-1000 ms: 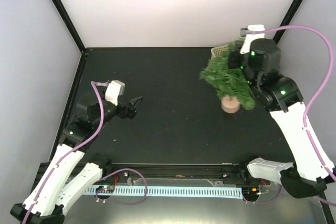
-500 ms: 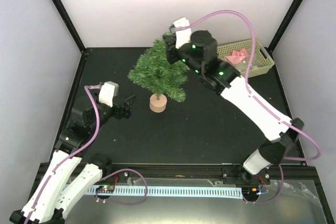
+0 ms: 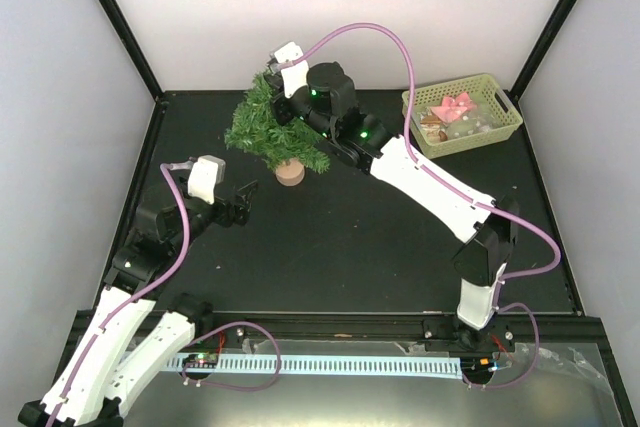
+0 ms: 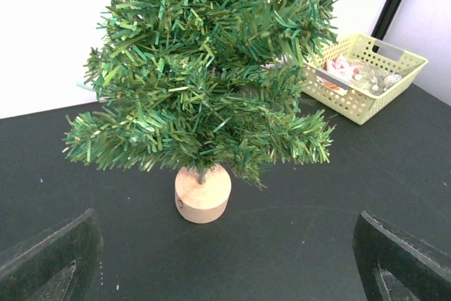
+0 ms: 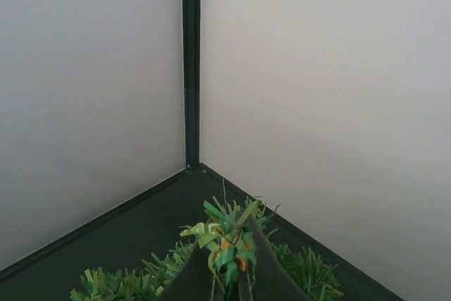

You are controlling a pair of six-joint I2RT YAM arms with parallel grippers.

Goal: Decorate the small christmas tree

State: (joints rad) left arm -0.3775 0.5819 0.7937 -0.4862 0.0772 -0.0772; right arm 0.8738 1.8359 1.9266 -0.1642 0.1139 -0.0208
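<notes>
Left gripper (image 3: 246, 198) is held well up over the left part of the black table (image 3: 350, 247), jaws spread wide, nothing between them. It faces the small christmas tree (image 3: 268, 132), which stands just beyond it toward the back wall, apart from it with bare table between. In the left wrist view the tree is centred between the two fingers, upright. Its round wooden base (image 4: 203, 194) looks to be down on the table, though contact is hard to confirm. The tree is in the back-left part of the table, near the rear edge. Right arm reaches across from the right side and comes in level. The right gripper (image 5: 227, 262) is clamped tight on the top sprig of the tree, green needles poking up between the fingertips in its wrist view, the corner of the enclosure behind. Over at the back-right corner is a pale green basket (image 3: 510, 119), well apart from the tree, with a pink ornament (image 3: 455, 105) and some small silvery bits in it that are too small to make out.
</notes>
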